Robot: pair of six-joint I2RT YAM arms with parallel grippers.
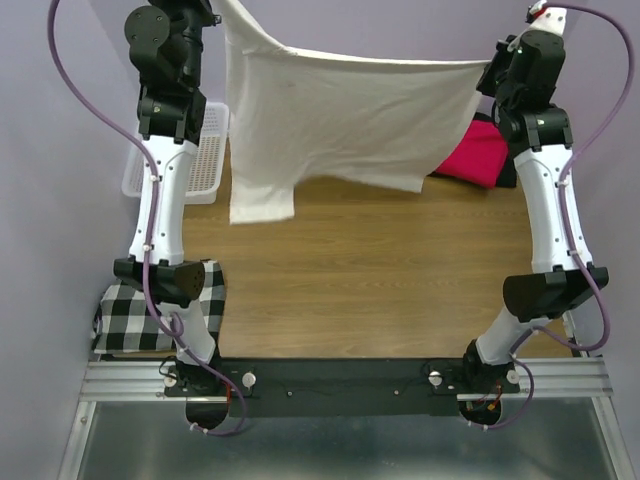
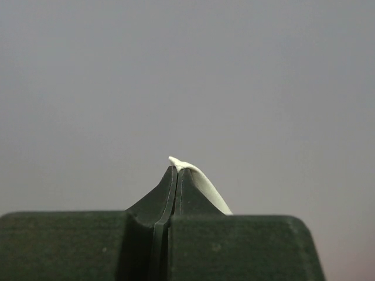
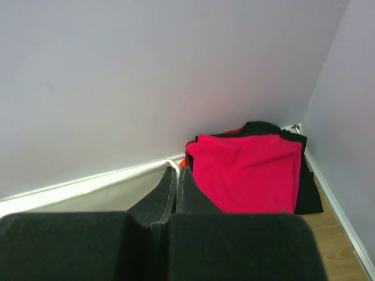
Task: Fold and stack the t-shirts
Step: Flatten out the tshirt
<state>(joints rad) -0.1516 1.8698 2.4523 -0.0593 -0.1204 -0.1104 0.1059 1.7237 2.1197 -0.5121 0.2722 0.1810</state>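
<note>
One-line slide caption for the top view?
Left claw and right claw hold the cream shirt spread above the table; magenta shirt far right, basket far left.

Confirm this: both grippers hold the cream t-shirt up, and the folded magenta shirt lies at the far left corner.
Not left: the top external view shows the magenta shirt at the far right corner. The cream t-shirt is held up.

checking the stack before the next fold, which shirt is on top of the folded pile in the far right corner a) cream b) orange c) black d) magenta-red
D: the magenta-red shirt lies on top, the black shirt showing under its edges, while the cream t-shirt hangs in the air off the pile.
</note>
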